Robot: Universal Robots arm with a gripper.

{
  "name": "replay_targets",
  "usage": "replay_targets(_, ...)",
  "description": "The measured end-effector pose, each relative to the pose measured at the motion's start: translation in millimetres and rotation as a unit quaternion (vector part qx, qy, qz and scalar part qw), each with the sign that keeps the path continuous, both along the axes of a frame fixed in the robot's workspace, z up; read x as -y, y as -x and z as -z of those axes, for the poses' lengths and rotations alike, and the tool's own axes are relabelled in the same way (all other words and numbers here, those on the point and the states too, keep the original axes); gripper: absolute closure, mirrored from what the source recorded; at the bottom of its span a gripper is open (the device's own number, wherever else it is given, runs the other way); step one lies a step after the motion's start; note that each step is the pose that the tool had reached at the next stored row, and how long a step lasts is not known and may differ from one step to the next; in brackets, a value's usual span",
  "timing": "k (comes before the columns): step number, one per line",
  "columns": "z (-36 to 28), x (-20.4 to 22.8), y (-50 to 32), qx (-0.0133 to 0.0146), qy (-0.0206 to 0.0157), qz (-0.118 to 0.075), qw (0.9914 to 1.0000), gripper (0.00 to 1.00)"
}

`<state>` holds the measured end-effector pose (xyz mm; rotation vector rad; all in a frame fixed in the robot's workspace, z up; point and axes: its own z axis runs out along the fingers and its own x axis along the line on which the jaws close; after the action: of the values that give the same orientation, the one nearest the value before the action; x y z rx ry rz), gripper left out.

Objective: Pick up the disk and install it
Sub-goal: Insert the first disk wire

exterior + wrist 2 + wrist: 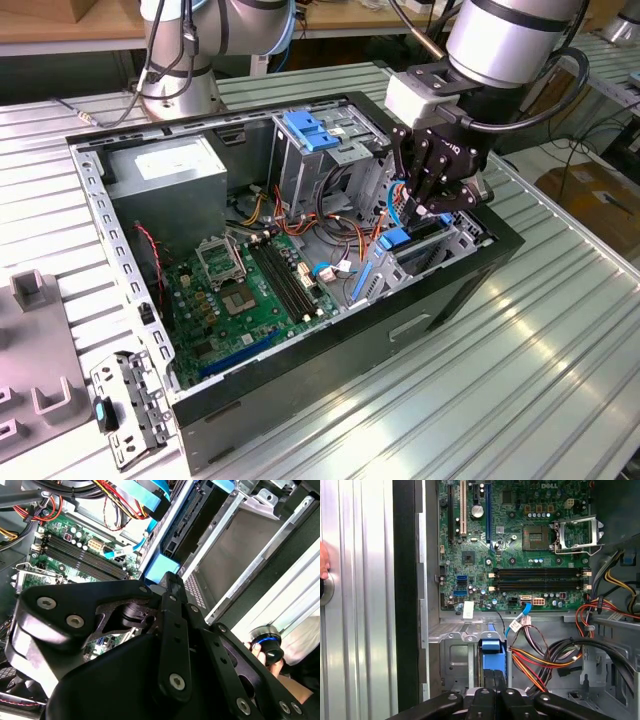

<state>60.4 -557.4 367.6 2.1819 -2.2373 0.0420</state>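
Note:
The disk (424, 233) stands on edge inside the metal drive bay (468, 232) at the front corner of the open computer case (330, 340), towards the exterior view's right. It is a dark slab with blue plastic rails. My gripper (418, 214) reaches down from above and is shut, empty, beside one of the disk's blue ends. In the first wrist view the two black fingers (487, 680) sit close together beside the blue rail (491, 652). In the second wrist view one finger (172, 587) meets the blue end, and the dark disk (194, 516) runs along the bay's metal wall (235, 535).
Inside the case lie the green motherboard (240, 285), a grey power supply (170, 170), a metal cage with a blue handle (310, 130) and loose coloured cables (545, 655). A person's hand (262, 655) rests beside the case. A metal bracket (125, 405) lies on the table.

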Motion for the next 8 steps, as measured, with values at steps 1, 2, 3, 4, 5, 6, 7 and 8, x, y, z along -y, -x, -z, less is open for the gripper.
replay_targets(1, 0.0, 0.0, 0.0, 0.0000, 0.0000, 0.000, 1.00000, 0.89)
replay_targets(2, 0.0, 0.0, 0.0, 0.0000, 0.0000, 0.000, 1.00000, 0.89)
replay_targets(3, 0.0, 0.0, -0.1, 0.0000, 0.0000, 0.000, 1.00000, 0.89)
replay_targets(4, 0.1, 0.0, -0.2, 0.0000, 0.0000, 0.000, 1.00000, 0.89)
replay_targets(5, 0.1, 0.0, -1.0, 0.0000, 0.0000, 0.000, 1.00000, 0.89)
replay_targets(6, 0.0, 0.0, -2.6, 0.0000, 0.0000, 0.000, 1.00000, 0.89)
replay_targets(7, 0.0, 0.0, -4.0, 0.0000, 0.0000, 0.000, 1.00000, 0.89)
replay_targets(8, 0.0, 0.0, -5.2, 0.0000, 0.0000, 0.000, 1.00000, 0.89)
